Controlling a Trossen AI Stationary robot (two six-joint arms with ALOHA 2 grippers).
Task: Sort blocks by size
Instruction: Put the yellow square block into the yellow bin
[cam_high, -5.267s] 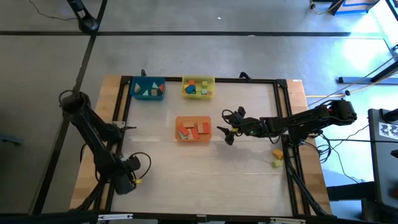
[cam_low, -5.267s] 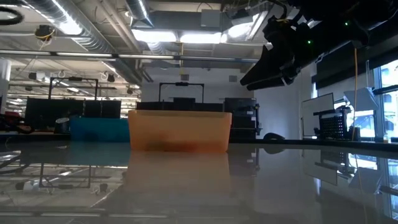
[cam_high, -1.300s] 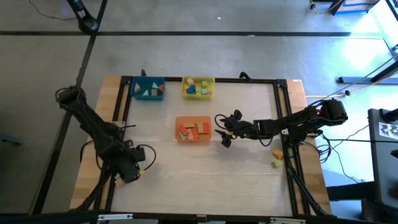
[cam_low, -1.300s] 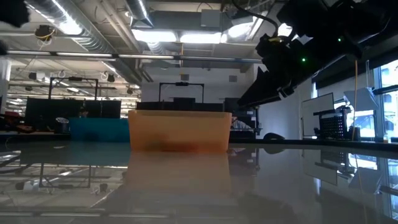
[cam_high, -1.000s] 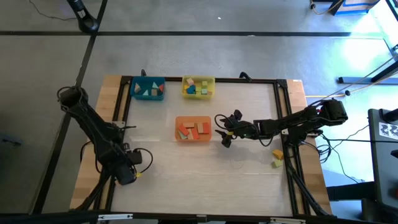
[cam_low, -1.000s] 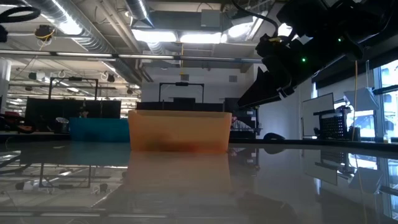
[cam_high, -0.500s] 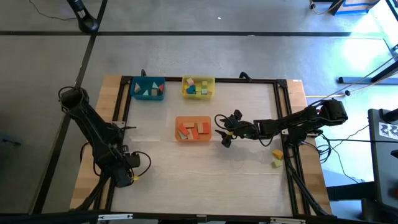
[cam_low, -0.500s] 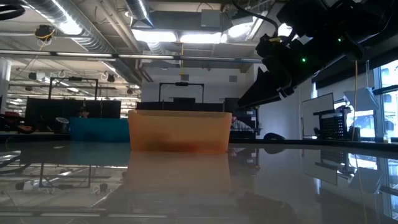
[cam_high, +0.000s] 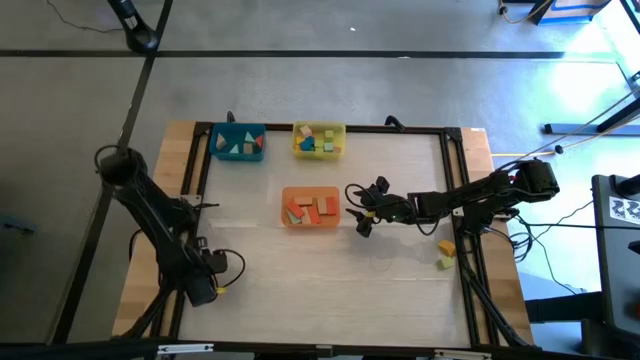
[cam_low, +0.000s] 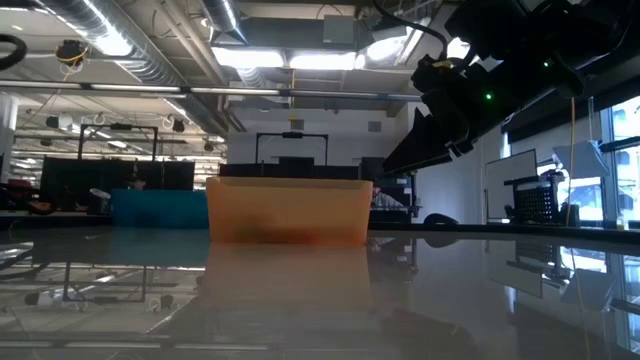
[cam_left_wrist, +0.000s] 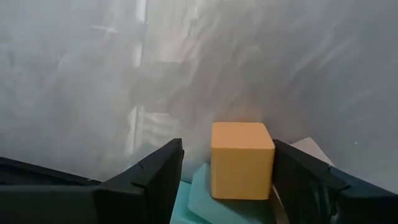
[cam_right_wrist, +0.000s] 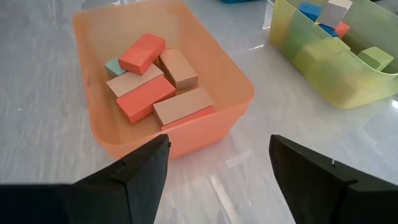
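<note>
Left gripper (cam_left_wrist: 225, 180): near the table's front-left corner; my fingers stand part open around a yellow cube (cam_left_wrist: 240, 160), not yet gripping it. Pale teal and natural pieces show beneath it; I cannot tell whether they are blocks.

Right gripper (cam_high: 362, 210): just beside the orange tray (cam_high: 311, 222), above the table; my fingers stand apart, nothing between them.

Orange tray: holds long red and natural bricks (cam_right_wrist: 160, 87), the large pieces.

Yellow tray (cam_high: 320, 129): far edge, holds small mixed blocks.

Blue tray (cam_high: 238, 133): far-left, holds wedge shapes.

Loose blocks (cam_high: 445, 254): two lie on the right edge of the table, by my right arm's base, still unsorted.

Step in hand, as I judge it: grip the cube and carry it to its tray. It looks small, so the yellow tray seems right. To do it well, I close my fingers square on the side faces, lift clear of whatever lies beneath, pass above the tray wall, and release low so the cube does not bounce out.
</note>
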